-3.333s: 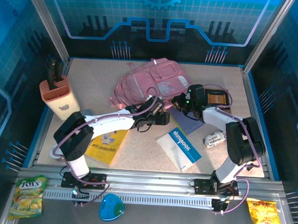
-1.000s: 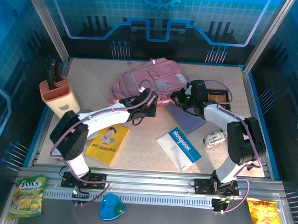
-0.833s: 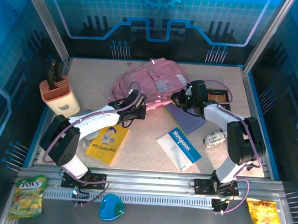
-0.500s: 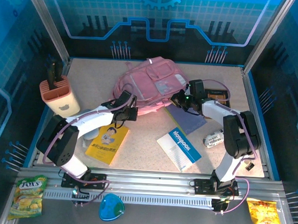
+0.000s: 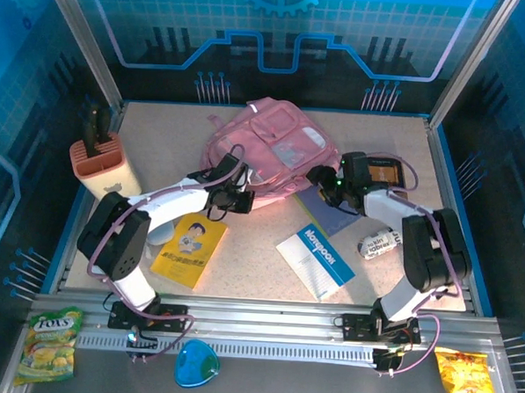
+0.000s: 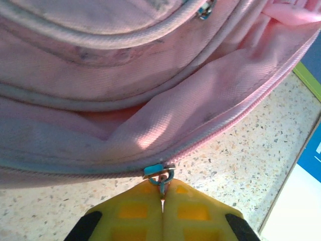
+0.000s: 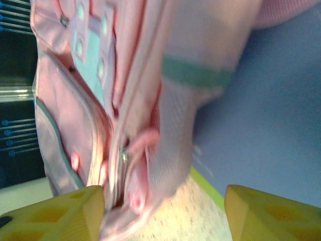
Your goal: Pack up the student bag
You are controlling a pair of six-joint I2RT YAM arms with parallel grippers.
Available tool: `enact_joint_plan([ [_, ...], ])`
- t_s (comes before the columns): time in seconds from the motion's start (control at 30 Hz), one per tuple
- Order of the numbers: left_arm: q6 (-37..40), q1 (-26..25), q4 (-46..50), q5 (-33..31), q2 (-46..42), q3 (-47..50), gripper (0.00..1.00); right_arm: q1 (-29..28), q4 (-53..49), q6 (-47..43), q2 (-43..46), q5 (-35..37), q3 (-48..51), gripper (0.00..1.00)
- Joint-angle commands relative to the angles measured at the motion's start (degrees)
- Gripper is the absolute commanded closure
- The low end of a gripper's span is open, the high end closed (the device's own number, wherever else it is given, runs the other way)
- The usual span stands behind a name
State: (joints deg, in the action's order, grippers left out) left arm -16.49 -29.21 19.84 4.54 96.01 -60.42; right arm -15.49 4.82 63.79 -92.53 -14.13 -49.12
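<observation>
The student bag (image 5: 269, 148) lies at the rear middle of the table (image 5: 250, 271), with its near edge towards both arms. The left gripper (image 6: 162, 193) is pressed together on the zipper pull (image 6: 161, 174) at the bag's lower seam — pads meeting around the ring. The right gripper (image 7: 163, 201) is spread wide at the bag's right edge, with pink fabric lying in the gap — nothing clamped.

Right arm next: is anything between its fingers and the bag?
Nothing visible. The bag lies straight ahead of the open right gripper, its pink edge reaching between the fingers.
</observation>
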Motion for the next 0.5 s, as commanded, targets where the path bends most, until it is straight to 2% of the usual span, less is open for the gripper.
enact_joint_plan([
  [0.0,1.1,-0.6,2.9,4.6,1.1,-3.2,1.0,-4.3,4.3,8.4,2.8,1.3,3.6,0.32],
  [0.2,0.9,-0.8,3.8,5.0,1.2,-4.1,1.0,-10.1,6.3,13.7,-1.8,2.5,1.4,0.26],
  [0.47,0.0,-0.9,4.6,5.6,1.2,-4.4,1.0,-13.4,9.4,16.0,-10.7,0.7,-3.9,0.3],
])
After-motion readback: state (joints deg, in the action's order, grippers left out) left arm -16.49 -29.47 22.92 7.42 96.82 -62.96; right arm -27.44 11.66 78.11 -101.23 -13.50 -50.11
